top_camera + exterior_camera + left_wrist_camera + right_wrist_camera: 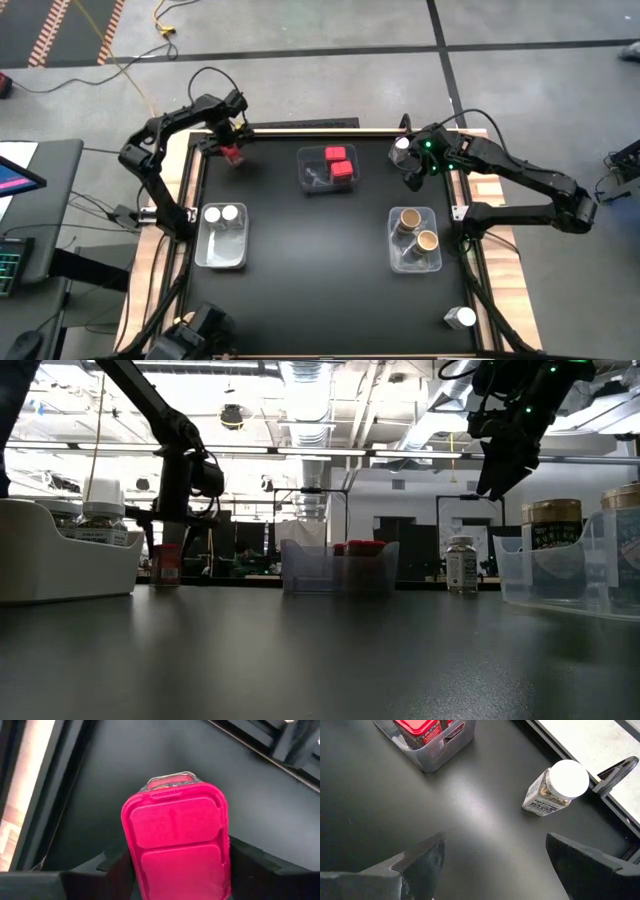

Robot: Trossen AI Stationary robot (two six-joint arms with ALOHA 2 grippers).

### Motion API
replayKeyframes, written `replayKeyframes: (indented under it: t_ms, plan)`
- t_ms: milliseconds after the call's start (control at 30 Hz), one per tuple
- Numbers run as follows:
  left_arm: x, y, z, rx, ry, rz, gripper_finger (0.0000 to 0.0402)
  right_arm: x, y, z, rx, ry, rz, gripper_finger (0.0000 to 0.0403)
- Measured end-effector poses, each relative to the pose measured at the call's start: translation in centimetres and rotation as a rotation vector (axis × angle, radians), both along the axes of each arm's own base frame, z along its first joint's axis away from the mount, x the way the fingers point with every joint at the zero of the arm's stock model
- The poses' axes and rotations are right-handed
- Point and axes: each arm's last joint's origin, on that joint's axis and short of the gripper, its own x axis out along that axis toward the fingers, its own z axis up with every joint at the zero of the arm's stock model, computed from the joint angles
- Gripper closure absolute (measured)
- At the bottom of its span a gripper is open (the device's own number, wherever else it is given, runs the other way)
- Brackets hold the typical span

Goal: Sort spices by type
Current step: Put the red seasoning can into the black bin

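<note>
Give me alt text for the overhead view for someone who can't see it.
From above, the left gripper closes around a red-topped spice container at the black table's far left, while the open right gripper hovers near a white-capped jar at far right. Three bins hold two white-capped jars, two red containers and two brown-lidded jars; another white-capped jar stands apart.

A: What sits where on the table (300, 300)?

B: Three bins. The left bin (222, 250) holds two capped jars (222, 214), the far middle bin (325, 170) two square-topped tins (339, 162), the right bin (414, 241) two lidded jars (418, 229).

A: And loose ones?

B: One tin (175, 847) stands at the far left edge, between the left gripper's (232, 150) fingers. One capped jar (557, 787) stands at the far right edge, just beside the right gripper (413, 178). Another capped jar (460, 318) stands alone near the right corner nearest the viewer
</note>
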Motion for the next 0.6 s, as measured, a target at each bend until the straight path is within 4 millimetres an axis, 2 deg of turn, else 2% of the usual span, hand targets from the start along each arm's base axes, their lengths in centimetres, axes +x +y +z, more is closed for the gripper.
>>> replayKeyframes:
  t_ms: [200, 367, 600]
  plan:
    - [0.0, -0.1, 0.0, -0.020, -0.003, -0.148, 0.0188, 0.1, -0.1, 0.1, -0.008, -0.014, -0.001, 0.0031]
    - [0.2, -0.1, 0.0, -0.038, -0.027, -0.302, 0.0189, 0.2, -0.1, 0.1, -0.009, -0.023, -0.007, 0.0031]
    - [1.9, -1.2, 0.0, -0.056, -0.048, -0.662, 0.0190, 0.2, -0.1, 0.1, -0.009, -0.023, -0.007, 0.0031]
